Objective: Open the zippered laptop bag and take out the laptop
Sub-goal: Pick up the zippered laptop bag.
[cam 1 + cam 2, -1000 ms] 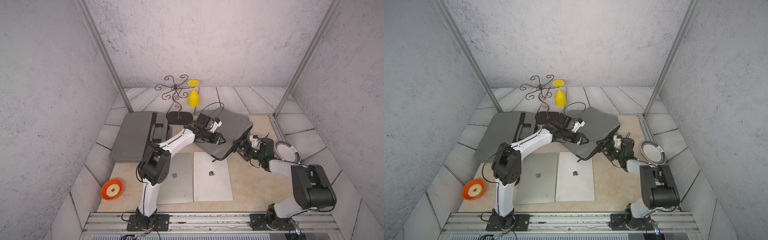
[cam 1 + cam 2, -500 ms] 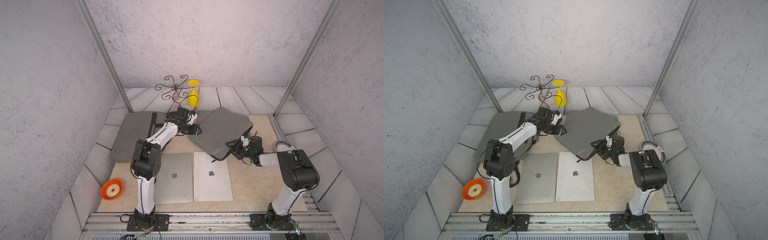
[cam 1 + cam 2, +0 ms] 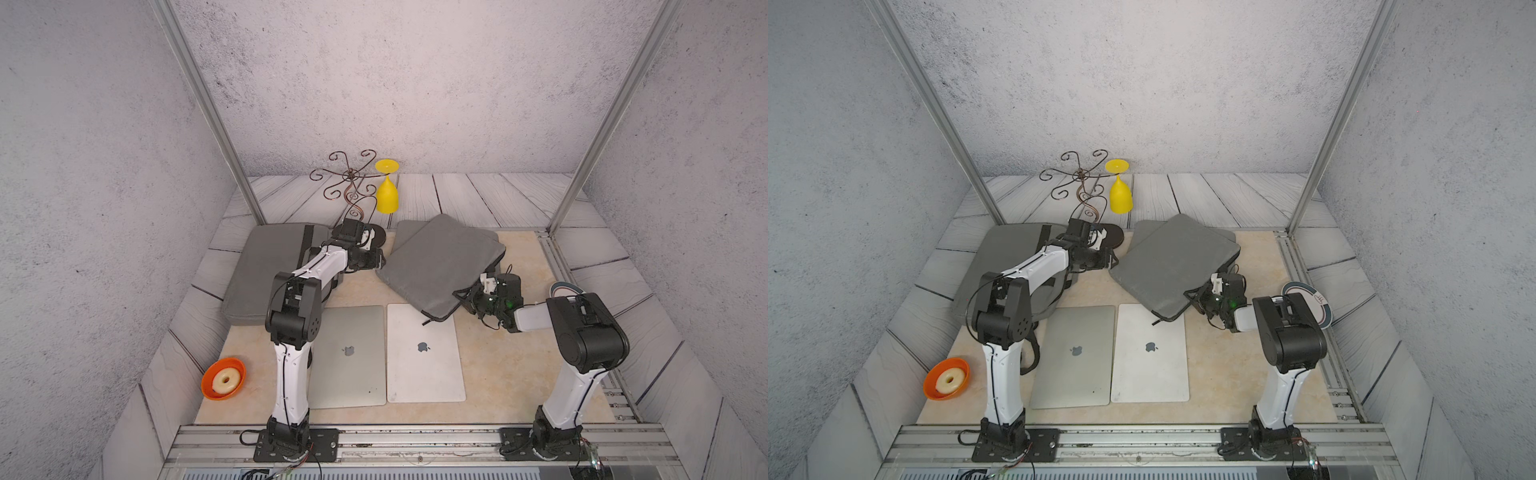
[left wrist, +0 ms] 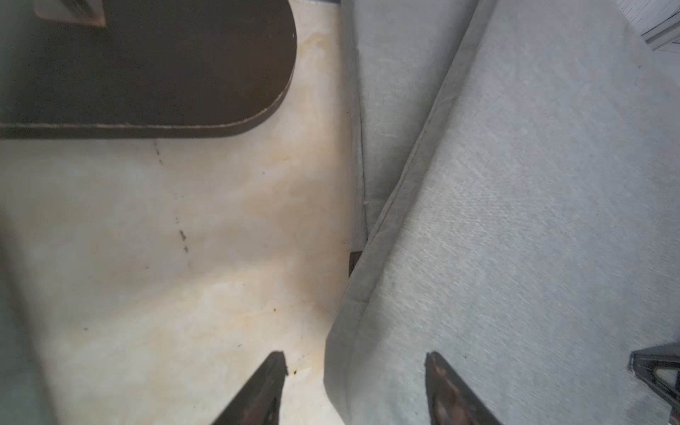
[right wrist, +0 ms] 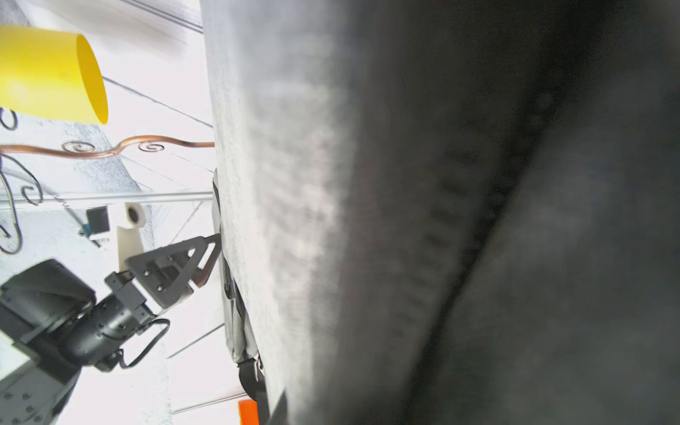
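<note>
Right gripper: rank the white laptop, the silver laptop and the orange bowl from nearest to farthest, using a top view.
1. White laptop: right beside the right gripper.
2. Silver laptop: next over, by the left arm.
3. Orange bowl: far left edge.

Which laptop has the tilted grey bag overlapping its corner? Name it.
The paler laptop, rightmost for the robot: the tilted grey bag covers its far corner but misses the darker laptop.

A yellow goblet (image 3: 387, 195) stands inverted beside a wire stand (image 3: 350, 183); an orange bowl (image 3: 207, 383) holds a ring (image 3: 225, 379).
</note>
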{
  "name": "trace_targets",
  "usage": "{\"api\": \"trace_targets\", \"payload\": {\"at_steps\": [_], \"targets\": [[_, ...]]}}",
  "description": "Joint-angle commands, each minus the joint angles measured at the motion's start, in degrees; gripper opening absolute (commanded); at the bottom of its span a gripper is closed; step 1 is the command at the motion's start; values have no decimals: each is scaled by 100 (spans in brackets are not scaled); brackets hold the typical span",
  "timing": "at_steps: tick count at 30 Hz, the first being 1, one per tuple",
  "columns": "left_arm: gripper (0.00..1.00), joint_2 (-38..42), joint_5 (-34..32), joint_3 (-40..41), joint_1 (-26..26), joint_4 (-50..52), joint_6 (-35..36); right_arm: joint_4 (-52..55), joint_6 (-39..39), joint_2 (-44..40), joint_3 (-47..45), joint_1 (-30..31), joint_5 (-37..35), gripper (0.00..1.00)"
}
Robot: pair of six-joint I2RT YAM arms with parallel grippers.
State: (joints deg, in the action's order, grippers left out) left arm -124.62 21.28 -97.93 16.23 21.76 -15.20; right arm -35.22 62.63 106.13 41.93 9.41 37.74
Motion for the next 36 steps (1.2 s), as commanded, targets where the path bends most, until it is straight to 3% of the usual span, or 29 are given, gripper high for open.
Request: {"api": "trace_targets", "payload": {"at_steps": [1, 7, 11, 16, 23, 36], "targets": [[62, -149, 172, 113, -14, -154, -211, 313, -199, -219, 24, -64, -14, 14], [55, -278, 547, 151, -14, -196, -426, 346, -297, -188, 78, -89, 88, 7], [19, -160, 903, 208, -13, -160, -575, 257, -290, -136, 133, -94, 219, 4], [2, 384, 1008, 538, -14, -164, -538, 353, -430, -243, 277, -99, 475, 3], [0, 1390, 1030, 1393, 3, -311, -755, 822, -925, -771, 403, -98, 959, 0], [0, 3929, 267, 4093, 12, -54, -1778, 1137, -936, -1377, 202, 291, 1481, 0]]}}
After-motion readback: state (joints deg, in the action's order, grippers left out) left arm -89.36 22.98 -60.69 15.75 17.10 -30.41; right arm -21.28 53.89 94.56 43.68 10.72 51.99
